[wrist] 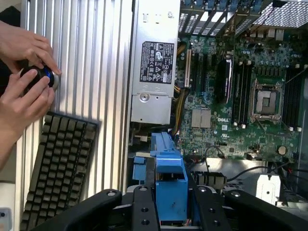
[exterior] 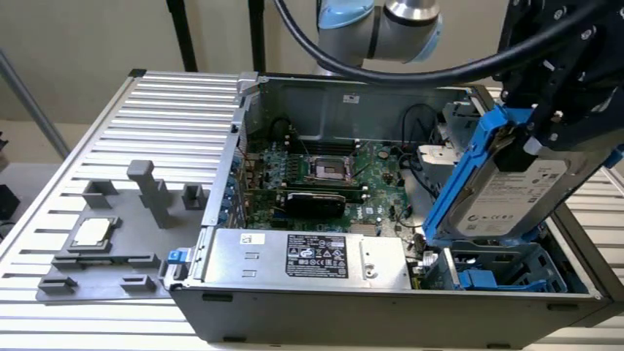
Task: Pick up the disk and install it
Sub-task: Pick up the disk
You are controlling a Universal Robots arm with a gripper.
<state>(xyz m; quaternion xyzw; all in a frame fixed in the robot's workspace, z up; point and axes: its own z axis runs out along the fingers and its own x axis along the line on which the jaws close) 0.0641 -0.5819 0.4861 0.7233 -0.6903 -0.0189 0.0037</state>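
Blue-railed disk (exterior: 509,189) (tilted) seemingly clamped by pincer (exterior: 542,117) above case (exterior: 322,316).

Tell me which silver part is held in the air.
The disk, blue-railed, gripped on edge over the case; the CPU chip and power supply lie flat.

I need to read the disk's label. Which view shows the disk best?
The exterior view: the disk hangs tilted in the gripper above the drive bay, with its white label and blue rails showing. The wrist view shows its blue carrier end-on.
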